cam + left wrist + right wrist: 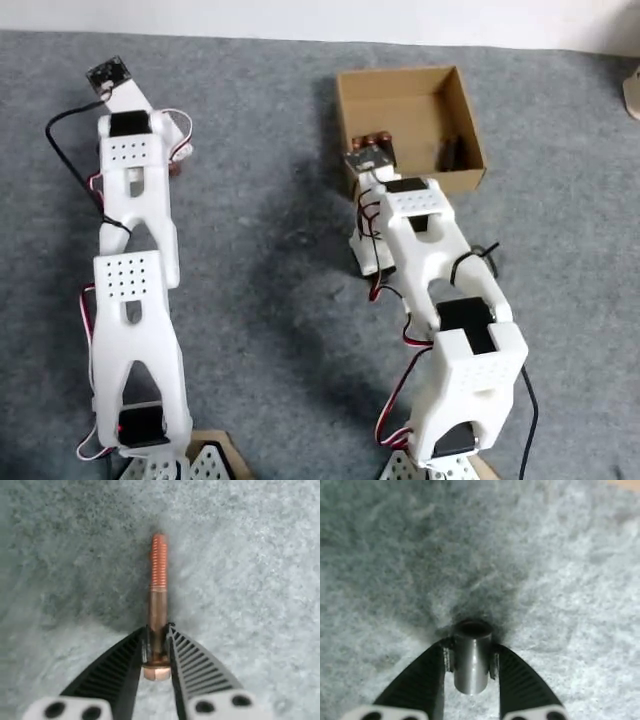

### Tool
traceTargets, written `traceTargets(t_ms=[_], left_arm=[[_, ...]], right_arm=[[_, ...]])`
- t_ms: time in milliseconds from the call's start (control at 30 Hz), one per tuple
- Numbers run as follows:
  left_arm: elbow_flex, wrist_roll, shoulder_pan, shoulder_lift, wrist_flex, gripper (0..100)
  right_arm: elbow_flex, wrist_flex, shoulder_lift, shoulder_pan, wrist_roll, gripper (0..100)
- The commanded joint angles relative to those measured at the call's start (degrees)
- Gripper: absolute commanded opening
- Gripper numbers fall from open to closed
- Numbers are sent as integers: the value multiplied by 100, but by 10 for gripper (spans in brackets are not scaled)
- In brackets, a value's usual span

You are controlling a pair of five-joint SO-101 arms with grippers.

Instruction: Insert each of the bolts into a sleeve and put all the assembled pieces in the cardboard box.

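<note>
The right gripper [470,662] fingers [427,680] clasp a dark metal sleeve [471,655] above grey carpet [560,580].

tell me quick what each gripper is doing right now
left gripper: closed, holding a bolt
right gripper: closed, holding a sleeve

Copper-coloured bolt [158,600], clamped near its hex head, threaded tip pointing away. Short, hollow, dark grey metal sleeve [472,655], clamped at mid-length, open mouth showing. Open cardboard box [345,120] at far centre-right, holding copper-coloured pieces [375,140] and dark pieces [450,152].
</note>
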Motion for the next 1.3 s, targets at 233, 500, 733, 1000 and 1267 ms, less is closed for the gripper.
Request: traceTargets(t_ms=[233,500,733,1000,1267], left_arm=[[-1991,422,-75,-101,2198,10],[-1912,2716,-286,-66,2180,10],[-998,6743,-347,-84,2189,10],[-708,9486,435,-101,2171,11],[-1095,11349,242,-251,2180,146]], right_arm=[[13,-312,119,75,70,6],[13,-321,127,136,70,6],[13,-321,127,136,79,6],[13,-321,198,136,79,6],[-31,-286,268,136,79,6]])
